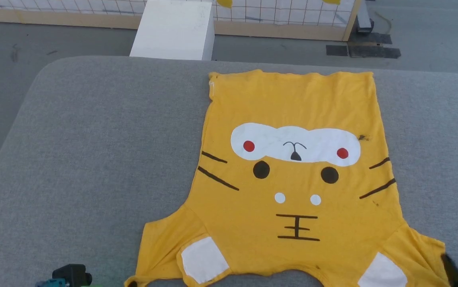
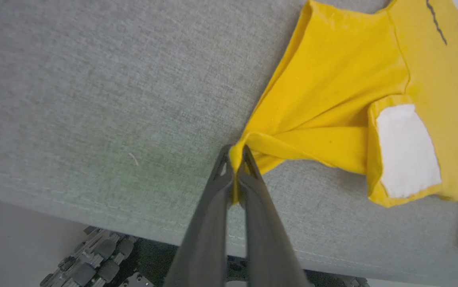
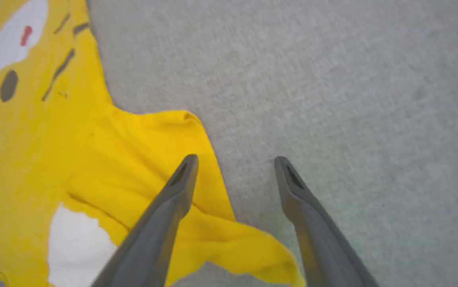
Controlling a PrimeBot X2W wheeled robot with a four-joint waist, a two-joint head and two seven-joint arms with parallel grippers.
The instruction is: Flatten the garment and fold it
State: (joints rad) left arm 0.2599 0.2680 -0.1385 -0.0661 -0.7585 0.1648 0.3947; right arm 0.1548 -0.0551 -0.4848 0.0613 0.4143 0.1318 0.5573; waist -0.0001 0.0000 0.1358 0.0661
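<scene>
**Garment print-up on the table: 1 gripper pinching, 1 empty**

Your left gripper is clamped tight on the tip of 1 sleeve of the garment. The cloth fans away from its fingertips in taut ridges across the grey surface. Your right gripper stands wide apart and holds nothing, with 1 finger over the other sleeve's rumpled hem and 1 over bare surface just beside it. The risks, as I judge them: pull with the left alone and the whole shirt slides toward that gripper and skews. Lower the right carelessly and its inner finger ploughs the loose hem into a crease that any fold would lock in.
</scene>
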